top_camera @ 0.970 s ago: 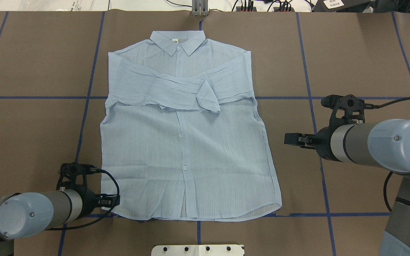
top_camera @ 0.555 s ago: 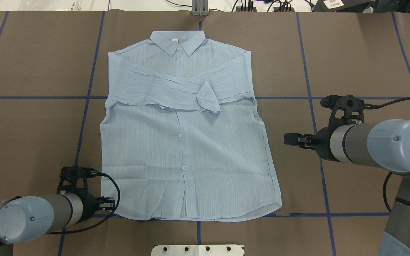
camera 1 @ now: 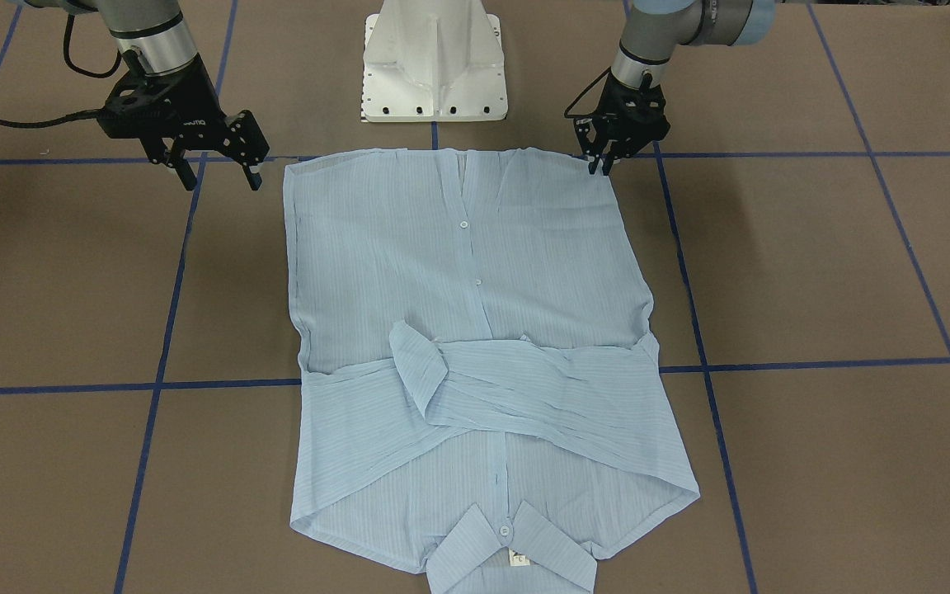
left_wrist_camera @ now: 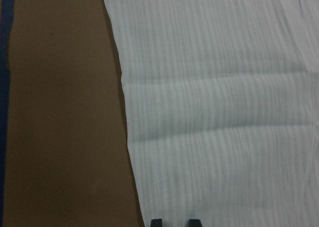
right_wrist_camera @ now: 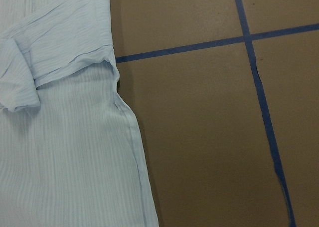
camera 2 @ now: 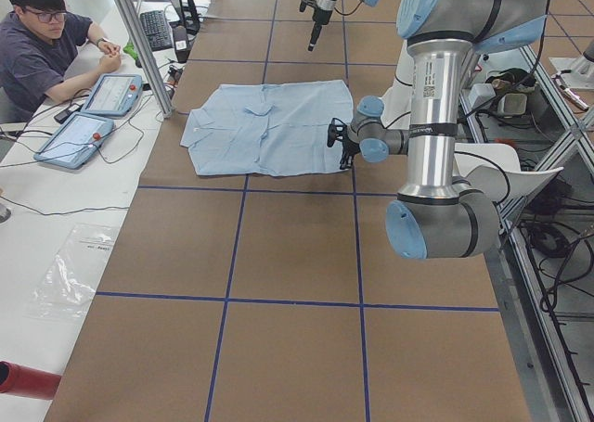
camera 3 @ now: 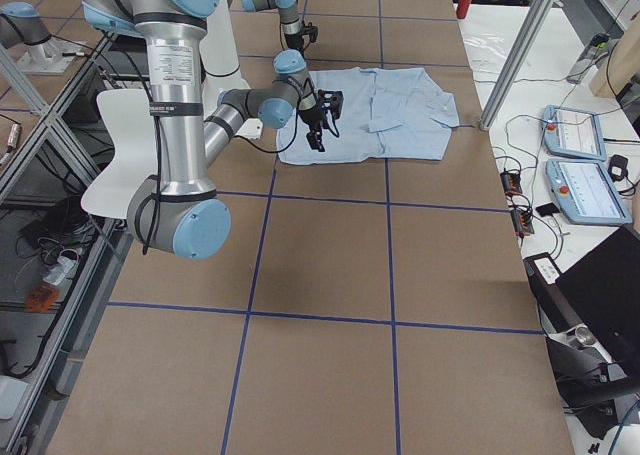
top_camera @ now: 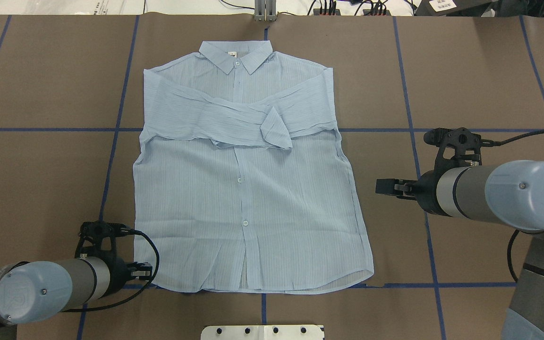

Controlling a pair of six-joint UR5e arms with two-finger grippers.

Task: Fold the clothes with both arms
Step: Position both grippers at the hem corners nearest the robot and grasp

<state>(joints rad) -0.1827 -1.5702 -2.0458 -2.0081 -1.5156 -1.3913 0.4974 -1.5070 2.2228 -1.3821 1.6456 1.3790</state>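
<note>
Fingertips (left_wrist_camera: 193, 222) of my left gripper (camera 1: 601, 168) stand close together with a slim gap between them, low over the near left hem corner of the light blue, thin, finely ribbed button-front shirt (top_camera: 248, 198). I see no cloth pinched yet. My right gripper (camera 1: 220, 176) has its fingers spread wide and hangs off the shirt's right side edge, apart from it. That shirt lies flat and face up in the middle of the brown paper-covered table (top_camera: 40, 189), its collar (top_camera: 235, 54) far from me and both long sleeves (top_camera: 234, 123) crossed over the chest. I judge it very light, limp and a little sheer, so it will sag, drag and wrinkle, and the loose sleeves may slip. My best hold is the two hem corners, nipped right at the edge, raised together and carried toward the collar. Bare table lies on both sides; only the white pedestal base (camera 1: 434, 66) sits just behind the hem.
</note>
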